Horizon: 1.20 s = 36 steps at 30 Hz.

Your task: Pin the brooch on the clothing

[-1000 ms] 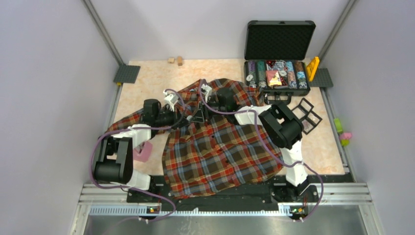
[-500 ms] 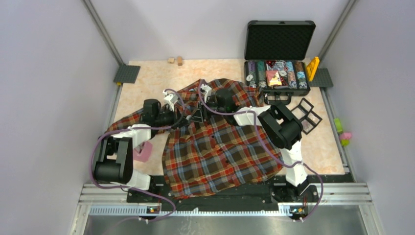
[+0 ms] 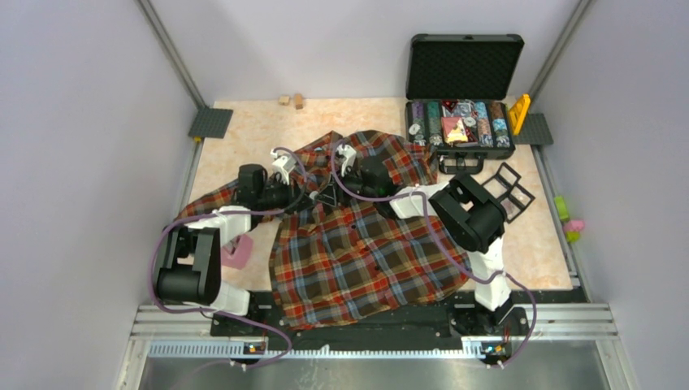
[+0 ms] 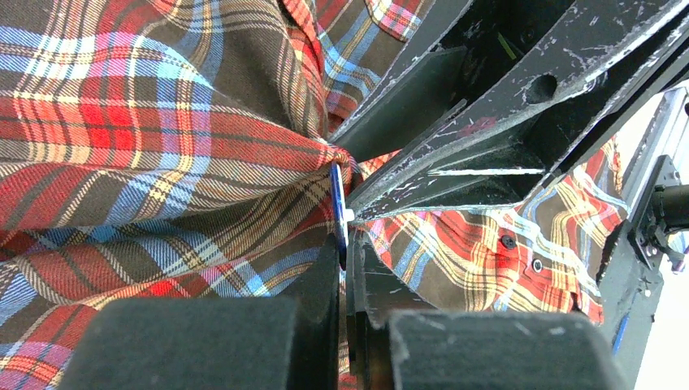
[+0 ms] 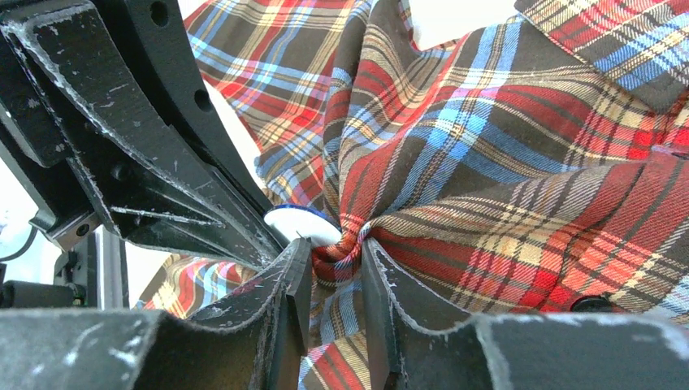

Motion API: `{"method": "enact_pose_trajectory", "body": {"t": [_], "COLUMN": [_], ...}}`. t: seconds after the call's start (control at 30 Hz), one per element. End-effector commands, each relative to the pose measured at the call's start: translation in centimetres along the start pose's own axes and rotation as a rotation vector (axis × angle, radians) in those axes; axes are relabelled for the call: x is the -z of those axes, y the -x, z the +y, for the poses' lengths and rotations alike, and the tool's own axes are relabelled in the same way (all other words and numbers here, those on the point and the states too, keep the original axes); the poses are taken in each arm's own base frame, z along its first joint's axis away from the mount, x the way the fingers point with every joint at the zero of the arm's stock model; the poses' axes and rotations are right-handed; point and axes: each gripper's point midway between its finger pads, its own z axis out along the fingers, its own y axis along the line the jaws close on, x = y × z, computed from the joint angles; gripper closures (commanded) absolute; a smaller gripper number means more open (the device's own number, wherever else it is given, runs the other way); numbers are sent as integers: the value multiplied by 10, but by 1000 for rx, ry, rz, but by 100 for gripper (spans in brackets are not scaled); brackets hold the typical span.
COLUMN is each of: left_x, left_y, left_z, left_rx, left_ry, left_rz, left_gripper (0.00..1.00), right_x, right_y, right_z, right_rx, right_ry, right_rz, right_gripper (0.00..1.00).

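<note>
The left gripper [image 4: 345, 248] is clenched on the brooch [image 4: 338, 213], which it holds edge-on with the blue rim pressed against a bunched fold of the plaid shirt [image 3: 357, 252]. The right gripper [image 5: 335, 258] pinches that fold, seemingly tightly, with the brooch at its ten o'clock. Both meet toward the shirt's twelve o'clock end, near the collar.
</note>
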Motion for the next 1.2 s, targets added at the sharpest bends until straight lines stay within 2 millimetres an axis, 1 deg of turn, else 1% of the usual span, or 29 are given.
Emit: {"method": "enact_pose_trajectory", "body": {"t": [0.0, 0.13, 0.3, 0.63, 0.7, 0.83, 0.87, 0.93, 1.0, 1.07, 1.1, 1.17], "left_x": [-1, -2, -4, -4, -5, -4, -3, 0, 4, 9, 13, 21], "left_y": [8, 8, 10, 11, 10, 10, 10, 11, 15, 21, 25, 37], "left_z": [-38, -35, -19, -7, -4, 2, 2, 5, 8, 6, 5, 0], "left_rx": [-42, -38, -9, 31, 42, 59, 57, 56, 55, 53, 49, 31], "left_ry": [-180, -156, -68, 11, 26, 66, 72, 100, 140, 166, 179, 206], "left_rz": [7, 7, 12, 24, 28, 38, 41, 38, 28, 6, -9, -47], "left_gripper": [100, 100, 100, 100, 100, 100, 98, 77, 56, 23, 14, 11], "right_x": [3, 4, 10, 25, 28, 41, 45, 53, 64, 75, 81, 94], "right_y": [53, 57, 61, 74, 76, 84, 85, 88, 87, 89, 88, 90], "right_z": [0, 1, 3, 9, 13, 22, 23, 27, 28, 29, 30, 29], "right_rx": [74, 71, 72, 79, 81, 92, 94, 98, 101, 107, 108, 108], "right_ry": [-71, -72, -76, -80, -77, -77, -85, -98, -124, -149, -163, -213], "right_rz": [-179, -196, -210, -240, -243, -253, -254, -255, -248, -247, -242, -231], "right_gripper": [71, 72, 71, 69, 68, 64, 63, 62, 61, 59, 58, 57]}}
